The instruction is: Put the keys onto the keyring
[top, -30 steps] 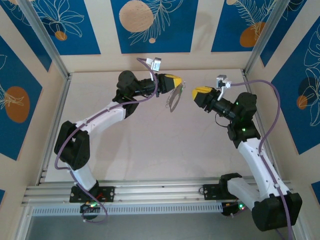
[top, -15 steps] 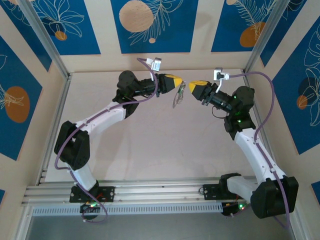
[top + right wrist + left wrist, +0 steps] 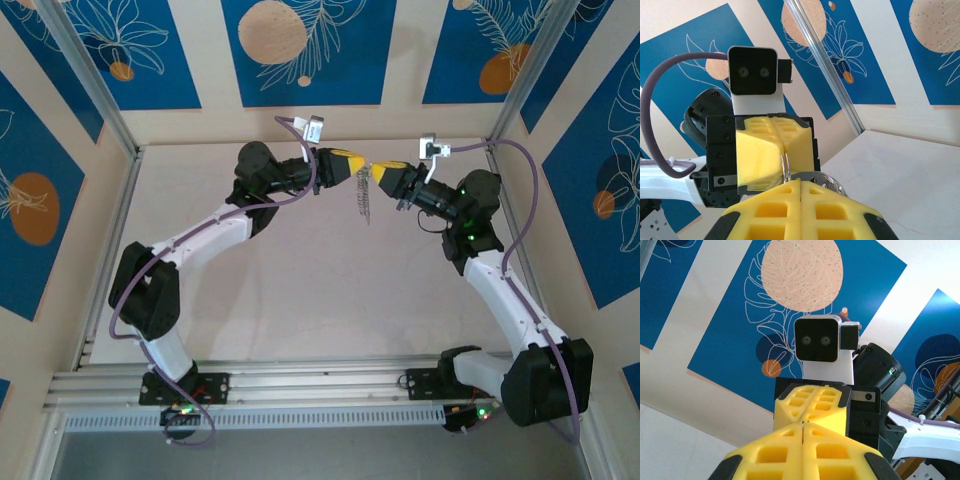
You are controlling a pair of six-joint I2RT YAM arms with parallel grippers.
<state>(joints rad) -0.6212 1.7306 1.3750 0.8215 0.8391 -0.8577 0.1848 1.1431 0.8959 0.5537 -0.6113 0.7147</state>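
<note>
From above, the left tool (image 3: 355,166) and the right tool (image 3: 380,171) meet tip to tip over the far part of the worktop (image 3: 300,290), well clear of the arms' bases. The keyring (image 3: 365,198) sits where they meet. It is seen edge-on as a thin silvery strip, and its long axis points away from the tips and down the picture toward the near edge. This view does not show whether it hangs straight down or slants. The left wrist camera shows what the overhead one cannot: the left tool's yellow fingers (image 3: 775,450) are pressed flat together, with only a sliver of the keyring's metal (image 3: 803,424) standing in their seam, so it is pinched there. The right tool faces it head-on just beyond. The right wrist camera gives the most of the ring: a narrow wire loop (image 3: 786,167) stands upright right at the seam of the left tool's closed fingers (image 3: 765,215), and a grey arc curves off to the right behind the right tool's tips. The wire appears gripped. The left tool's fingers sit directly behind it.
</note>
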